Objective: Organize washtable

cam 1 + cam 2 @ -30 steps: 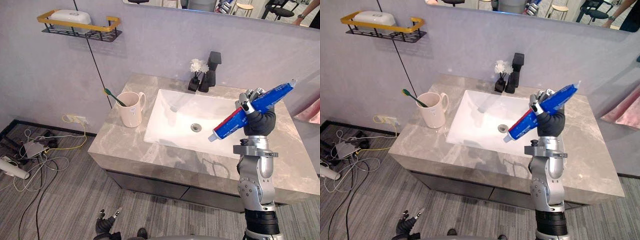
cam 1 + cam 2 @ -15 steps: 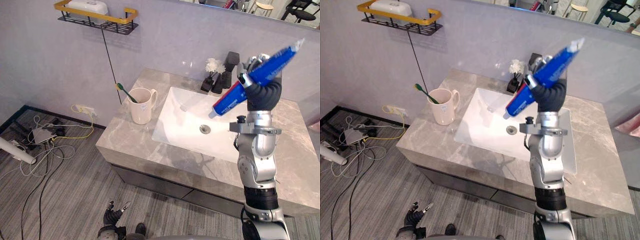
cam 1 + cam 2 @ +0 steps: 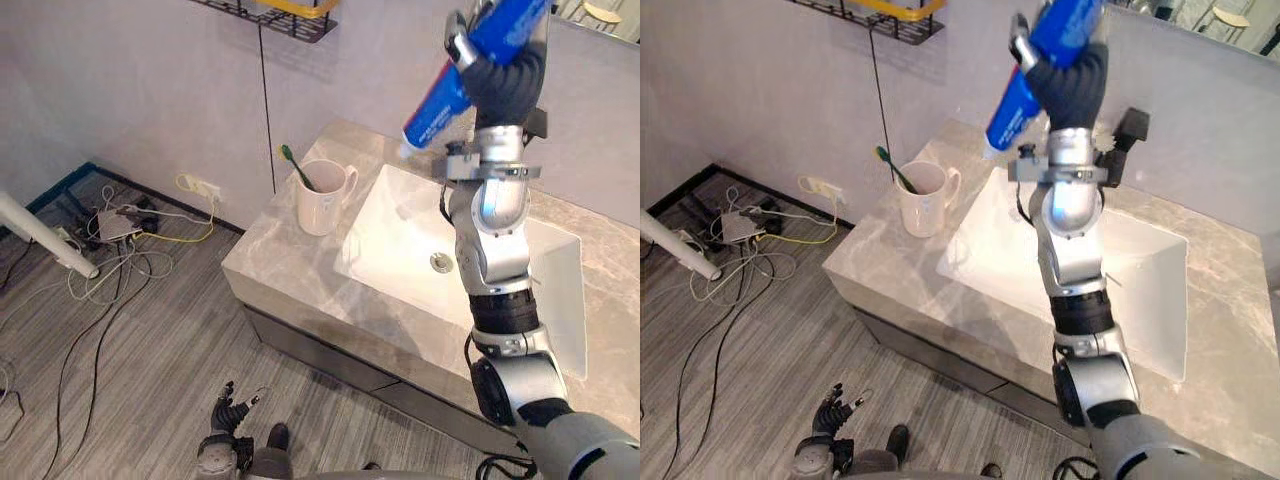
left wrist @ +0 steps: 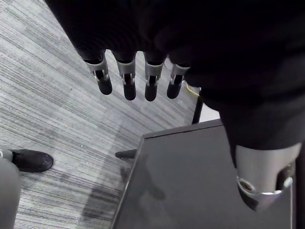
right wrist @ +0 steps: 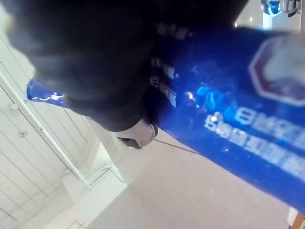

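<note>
My right hand (image 3: 503,78) is raised high over the back of the white sink (image 3: 400,235), shut on a blue toothpaste tube (image 3: 478,52) that slants with its cap end down toward the cup side. Up close, the tube (image 5: 228,124) lies across the hand's dark cover. A cream cup (image 3: 322,196) with a green toothbrush (image 3: 296,167) in it stands on the grey marble counter (image 3: 290,265), left of the sink. Down near the floor hangs my left hand (image 3: 226,413), its fingers (image 4: 126,82) straight and holding nothing.
A black wall shelf with a yellow rail (image 3: 890,12) hangs above the cup. The black faucet (image 3: 1130,130) stands behind the sink, partly hidden by my right arm. Cables and a power strip (image 3: 120,225) lie on the floor at left, by a white rod (image 3: 40,240). A dark cabinet front (image 4: 190,181) faces my left hand.
The camera has moved, shifting the whole scene. My right arm has lifted the toothpaste tube much higher and toward the cup side of the sink. The left hand still hangs low.
</note>
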Tool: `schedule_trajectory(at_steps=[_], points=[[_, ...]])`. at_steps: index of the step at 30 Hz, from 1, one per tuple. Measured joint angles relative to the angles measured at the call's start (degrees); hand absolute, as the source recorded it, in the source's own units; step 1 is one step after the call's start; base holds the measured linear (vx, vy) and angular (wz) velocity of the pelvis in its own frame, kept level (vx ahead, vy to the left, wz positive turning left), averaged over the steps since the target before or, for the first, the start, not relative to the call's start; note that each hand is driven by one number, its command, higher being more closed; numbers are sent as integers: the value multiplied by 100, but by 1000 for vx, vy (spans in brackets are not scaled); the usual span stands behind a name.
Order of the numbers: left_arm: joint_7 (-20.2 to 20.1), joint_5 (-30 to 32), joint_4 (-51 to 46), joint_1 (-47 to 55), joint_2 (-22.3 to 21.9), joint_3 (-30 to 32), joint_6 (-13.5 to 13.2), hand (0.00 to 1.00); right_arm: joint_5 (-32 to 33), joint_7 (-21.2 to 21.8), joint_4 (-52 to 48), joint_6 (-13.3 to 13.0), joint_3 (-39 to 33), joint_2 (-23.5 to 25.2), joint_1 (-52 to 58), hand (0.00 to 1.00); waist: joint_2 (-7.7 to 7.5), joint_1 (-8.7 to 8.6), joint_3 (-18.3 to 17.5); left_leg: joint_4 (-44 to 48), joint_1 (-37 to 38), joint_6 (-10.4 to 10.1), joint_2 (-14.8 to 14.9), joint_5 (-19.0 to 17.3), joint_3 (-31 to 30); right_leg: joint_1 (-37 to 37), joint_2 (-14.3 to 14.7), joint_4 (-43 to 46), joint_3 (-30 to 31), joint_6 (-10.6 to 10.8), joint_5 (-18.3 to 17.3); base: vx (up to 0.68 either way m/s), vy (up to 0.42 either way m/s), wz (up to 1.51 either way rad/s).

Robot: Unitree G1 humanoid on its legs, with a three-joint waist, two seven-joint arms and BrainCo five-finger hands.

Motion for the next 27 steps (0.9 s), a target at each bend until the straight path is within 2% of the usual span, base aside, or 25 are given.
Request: schedule_trajectory(at_steps=[5,7,14,27], points=[[2,-106,-1,-99,69,-42,-6,0,-3,-70,480,47,195,-18,-608,100,-68,64,149,67,-145,-2,-1,-1,-100,-77,0,59,-89,0,0,20,1,13],[4,-116,0,-162,122,-63,-10,0,-11,-137,608,117,266,-48,-756,100,-109,157,224,79,-166,-3,1,-2,-127,-78,1,61,-133,0,0,31,-4,8],[23,-169,9,-271,211,-89,-3,0,-137,-155,939,221,362,-54,-1009,100,-118,282,386,200,-354,-19,6,-30,-158,-184,-3,73,-207,0,0,2,-4,4],[133,-168,91,-89,449,-187,40,0,-216,-133,1082,271,430,-67,-1020,100,-110,293,538,277,-381,-28,10,-36,-157,-174,-6,76,-216,-1,0,-9,-2,0]])
